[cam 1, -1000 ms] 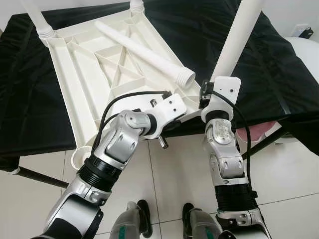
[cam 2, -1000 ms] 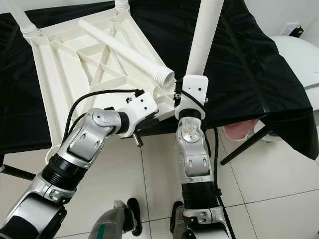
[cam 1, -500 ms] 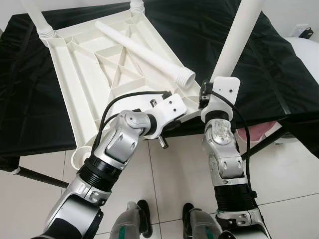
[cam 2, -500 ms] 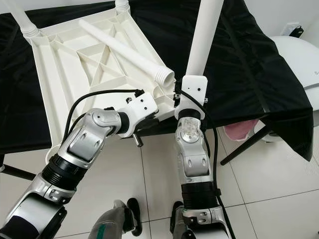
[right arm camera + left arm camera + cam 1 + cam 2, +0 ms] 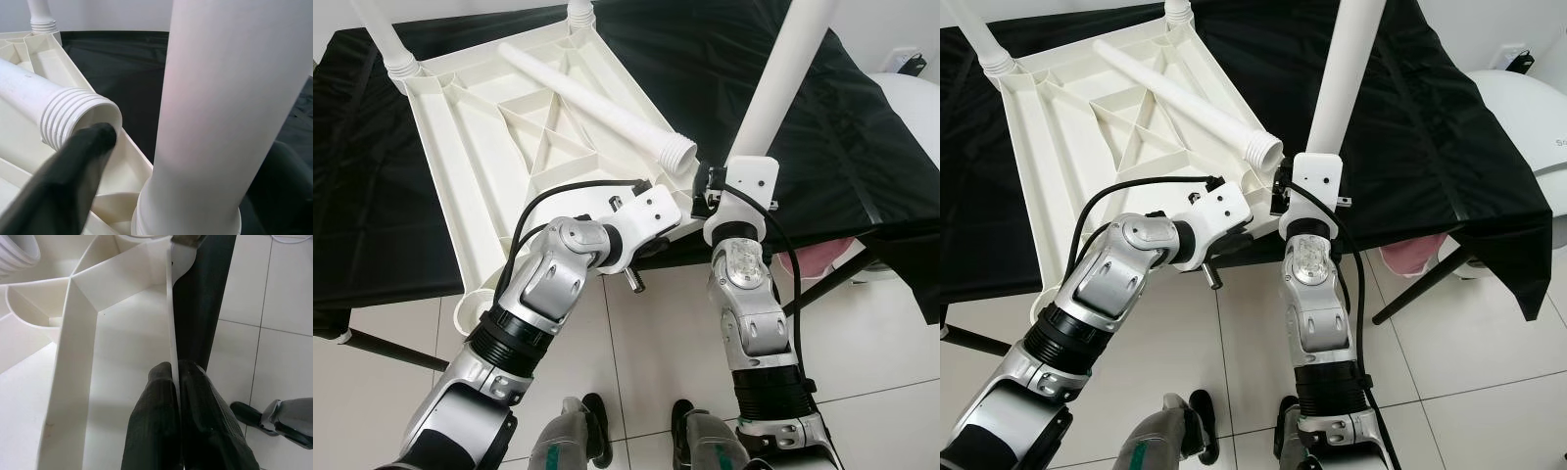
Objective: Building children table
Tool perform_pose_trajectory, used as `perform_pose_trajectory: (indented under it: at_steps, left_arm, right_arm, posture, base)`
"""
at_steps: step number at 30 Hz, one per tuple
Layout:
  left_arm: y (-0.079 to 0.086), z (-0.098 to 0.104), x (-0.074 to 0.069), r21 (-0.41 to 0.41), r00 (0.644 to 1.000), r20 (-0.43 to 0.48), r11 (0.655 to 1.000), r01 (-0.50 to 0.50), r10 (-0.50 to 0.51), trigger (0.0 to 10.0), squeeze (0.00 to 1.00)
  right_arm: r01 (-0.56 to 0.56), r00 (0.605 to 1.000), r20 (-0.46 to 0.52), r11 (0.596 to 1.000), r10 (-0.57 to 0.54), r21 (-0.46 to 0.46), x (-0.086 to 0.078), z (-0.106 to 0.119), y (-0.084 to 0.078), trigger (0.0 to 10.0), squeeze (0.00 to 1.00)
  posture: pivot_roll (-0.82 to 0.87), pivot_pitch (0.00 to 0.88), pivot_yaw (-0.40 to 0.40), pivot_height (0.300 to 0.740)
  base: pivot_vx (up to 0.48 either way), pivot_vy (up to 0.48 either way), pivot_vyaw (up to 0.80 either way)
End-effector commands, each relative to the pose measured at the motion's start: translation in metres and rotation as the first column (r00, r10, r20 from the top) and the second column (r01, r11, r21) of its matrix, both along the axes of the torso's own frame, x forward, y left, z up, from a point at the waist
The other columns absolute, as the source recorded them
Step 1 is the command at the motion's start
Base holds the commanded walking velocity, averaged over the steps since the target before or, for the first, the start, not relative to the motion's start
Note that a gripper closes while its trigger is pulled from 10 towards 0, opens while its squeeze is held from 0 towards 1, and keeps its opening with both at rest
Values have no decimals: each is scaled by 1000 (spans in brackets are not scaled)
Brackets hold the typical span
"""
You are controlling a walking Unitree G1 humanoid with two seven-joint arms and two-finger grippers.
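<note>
A white plastic table top [image 5: 470, 166] lies upside down on a black-covered table [image 5: 862, 137]. Two white legs [image 5: 377, 29] [image 5: 579, 10] stand in its far corners. A loose leg [image 5: 597, 98] with a threaded end lies slantwise across its ribs. At the near right corner another leg [image 5: 778, 78] stands tilted, its collar at the corner socket. My right gripper [image 5: 195, 156] is open around this leg; one finger [image 5: 73, 161] stands apart from it. My left gripper [image 5: 175, 369] is shut on the table top's thin rim [image 5: 172, 323] beside that corner.
The black table's metal legs [image 5: 391, 348] [image 5: 822, 289] slant down to the tiled floor [image 5: 656, 352]. A white rounded object [image 5: 920, 98] and something pink [image 5: 813, 259] sit to the right. My feet show at the bottom.
My right wrist has shifted slightly left and turned a little at the foot of the upright leg. The left arm and the table top have not moved.
</note>
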State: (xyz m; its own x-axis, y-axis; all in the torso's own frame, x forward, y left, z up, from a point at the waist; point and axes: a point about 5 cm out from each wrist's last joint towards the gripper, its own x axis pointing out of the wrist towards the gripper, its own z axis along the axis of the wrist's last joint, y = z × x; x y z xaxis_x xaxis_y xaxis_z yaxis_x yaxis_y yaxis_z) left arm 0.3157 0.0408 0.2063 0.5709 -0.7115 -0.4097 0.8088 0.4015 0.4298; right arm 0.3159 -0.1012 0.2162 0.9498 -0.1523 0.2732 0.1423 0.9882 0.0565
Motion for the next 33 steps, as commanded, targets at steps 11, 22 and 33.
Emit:
perform_pose_trajectory:
  at_steps: [11, 22, 33]
  left_arm:
    - [-3, 15, 0, -34, 993, 111, 998, -46, 50, 10000, 0]
    - [-4, 15, 1, -36, 992, 113, 998, -46, 50, 10000, 0]
    - [-3, 16, 2, -38, 992, 112, 998, -52, 56, 10000, 0]
  right_arm:
    - [-156, 988, 22, 987, 155, 35, -1, 0, 0, 10000, 0]
    - [-296, 954, 55, 955, 295, 9, 9, 10, -33, 10000, 0]
    - [-336, 941, 55, 942, 334, 30, 7, 8, -35, 10000, 0]
  posture:
    - [-127, 198, 46, 740]
    - [-136, 193, 42, 740]
    - [-135, 198, 48, 740]
  base:
    - [0, 0, 0]
    - [0, 0, 0]
    - [0, 0, 0]
